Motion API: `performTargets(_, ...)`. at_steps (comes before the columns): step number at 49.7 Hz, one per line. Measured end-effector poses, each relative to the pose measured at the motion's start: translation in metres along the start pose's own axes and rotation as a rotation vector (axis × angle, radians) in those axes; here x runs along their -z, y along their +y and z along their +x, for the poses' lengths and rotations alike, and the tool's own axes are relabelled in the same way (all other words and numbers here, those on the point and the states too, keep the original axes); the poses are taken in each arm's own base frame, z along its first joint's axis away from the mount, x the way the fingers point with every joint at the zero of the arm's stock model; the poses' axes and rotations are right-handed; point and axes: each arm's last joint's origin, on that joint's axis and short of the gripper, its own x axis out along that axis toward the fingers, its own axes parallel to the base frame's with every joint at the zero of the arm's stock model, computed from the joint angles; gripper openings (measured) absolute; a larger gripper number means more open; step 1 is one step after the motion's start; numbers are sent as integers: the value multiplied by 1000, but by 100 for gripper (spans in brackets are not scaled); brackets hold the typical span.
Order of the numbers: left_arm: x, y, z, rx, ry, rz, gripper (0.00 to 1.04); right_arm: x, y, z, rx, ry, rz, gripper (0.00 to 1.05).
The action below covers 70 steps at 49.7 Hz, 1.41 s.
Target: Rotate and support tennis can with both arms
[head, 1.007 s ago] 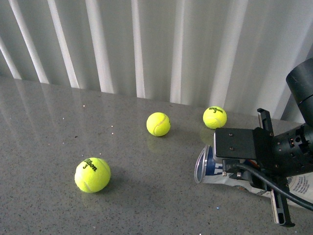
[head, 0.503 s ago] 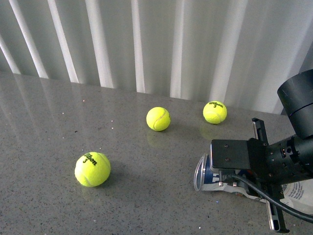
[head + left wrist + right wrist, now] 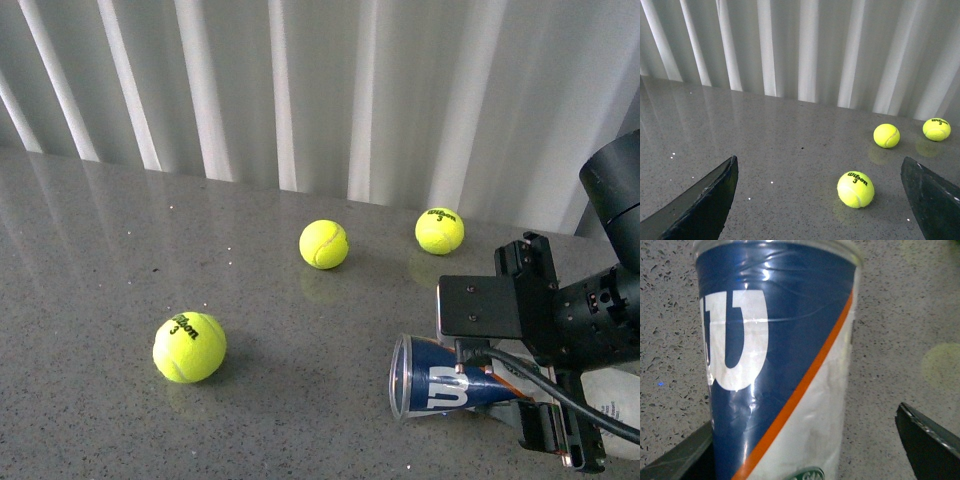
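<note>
since a second ago the can (image 3: 455, 385) has rolled about its long axis: its white printed side faced up then, and now the navy panel with the big white letter and the orange stripe is on top. it lies on its side on the counter (image 3: 100, 260) at the lower right of the front view. its open mouth (image 3: 400, 375) points toward the left of the frame and has slid a little lower and further left than it was. the right claw (image 3: 545, 355) has shifted with it. one part now shows above the can and the other below it, near the bottom edge. in the right wrist view its fingers (image 3: 930, 450) stand wide on either side of the can. one has a clear strip of counter between it and the can, while the other is at or very near the can's side. i read this claw as open and straddling the can, not clamping it. the left claw (image 3: 819, 160) shows only in the left wrist view, spread wide with nothing between its sides, looking over the counter toward the three balls (image 3: 189, 347). it is nowhere in the front view. the balls lie where they were. my judgement is that the rotating is under way but support from the second arm has not begun. a can lying loose between open fingers could roll further.
</note>
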Motion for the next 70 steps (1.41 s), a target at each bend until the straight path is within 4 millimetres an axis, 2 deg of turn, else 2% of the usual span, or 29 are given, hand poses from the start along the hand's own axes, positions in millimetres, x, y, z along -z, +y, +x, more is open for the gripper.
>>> performTargets(3, 0, 0, 0, 0, 0, 0, 98, -3, -3, -8, 8, -1, 11, 100)
performTargets(6, 0, 0, 0, 0, 0, 0, 98, -5, -5, -15, 21, -2, 13, 97)
performTargets(13, 0, 0, 0, 0, 0, 0, 98, -9, -9, -29, 46, -10, 45, 98)
performTargets(22, 0, 0, 0, 0, 0, 0, 98, -15, -13, -60, 100, -56, 151, 98)
performTargets(31, 0, 0, 0, 0, 0, 0, 98, -14, -24, -109, 388, -104, 325, 98)
performTargets(39, 0, 0, 0, 0, 0, 0, 98, 0, -22, -153, 697, -123, 578, 98)
performTargets(43, 0, 0, 0, 0, 0, 0, 98, 13, -6, -177, 875, -158, 729, 98)
performTargets(47, 0, 0, 0, 0, 0, 0, 98, 19, 21, -193, 991, -206, 821, 98)
performTargets(54, 0, 0, 0, 0, 0, 0, 98, 22, 66, -210, 1209, -237, 828, 98)
performTargets(59, 0, 0, 0, 0, 0, 0, 98, 22, 87, -215, 1315, -247, 806, 98)
performTargets(62, 0, 0, 0, 0, 0, 0, 98, 22, 94, -214, 1262, -307, 831, 93)
performTargets(65, 0, 0, 0, 0, 0, 0, 98, 19, 107, -209, 1119, -418, 901, 83)
performTargets(70, 0, 0, 0, 0, 0, 0, 98, 18, 126, -200, 1030, -500, 998, 69)
